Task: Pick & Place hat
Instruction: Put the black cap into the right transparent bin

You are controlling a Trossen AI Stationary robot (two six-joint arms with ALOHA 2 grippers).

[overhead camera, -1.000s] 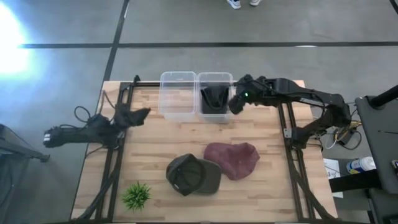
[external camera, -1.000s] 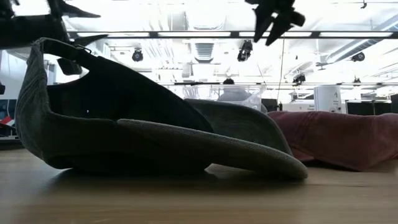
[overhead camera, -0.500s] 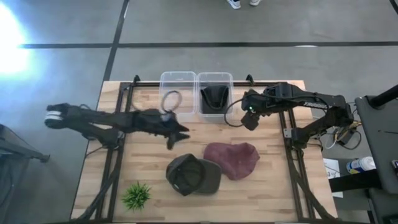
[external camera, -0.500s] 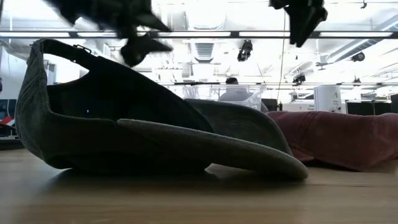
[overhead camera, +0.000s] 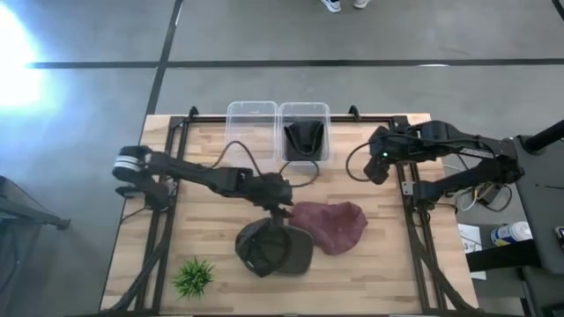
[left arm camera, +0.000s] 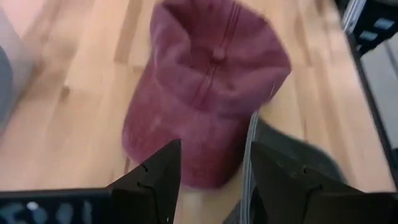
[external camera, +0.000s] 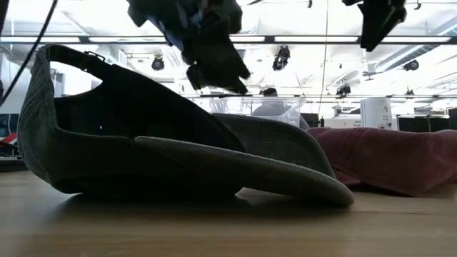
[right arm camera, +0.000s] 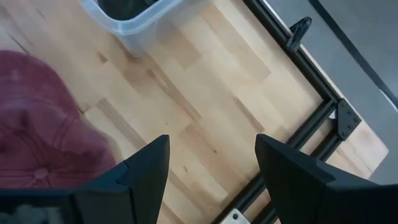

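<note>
A dark olive cap [overhead camera: 273,248] lies on the table at the near middle, its brim [external camera: 271,178] down on the wood. A maroon cap [overhead camera: 329,224] lies flat just to its right, touching it. A black hat [overhead camera: 305,138] sits in the right-hand clear bin [overhead camera: 305,110] at the far edge. My left gripper [overhead camera: 280,199] hangs open and empty above the spot where the two caps meet; its wrist view shows the maroon cap [left arm camera: 205,106] ahead of its fingers [left arm camera: 211,180]. My right gripper [overhead camera: 379,164] is open and empty above the table's far right part.
An empty clear bin [overhead camera: 253,132] stands left of the one with the black hat. A small green plant [overhead camera: 194,277] stands at the near left. Black frame rails [overhead camera: 410,189] run along the table's left and right sides. Bare wood lies between the bins and the caps.
My left arm has swung out from the table's left edge toward the middle and now has its gripper over the two caps. My right gripper has drawn away from the bin with the black hat toward the table's right edge. The caps have not moved.
</note>
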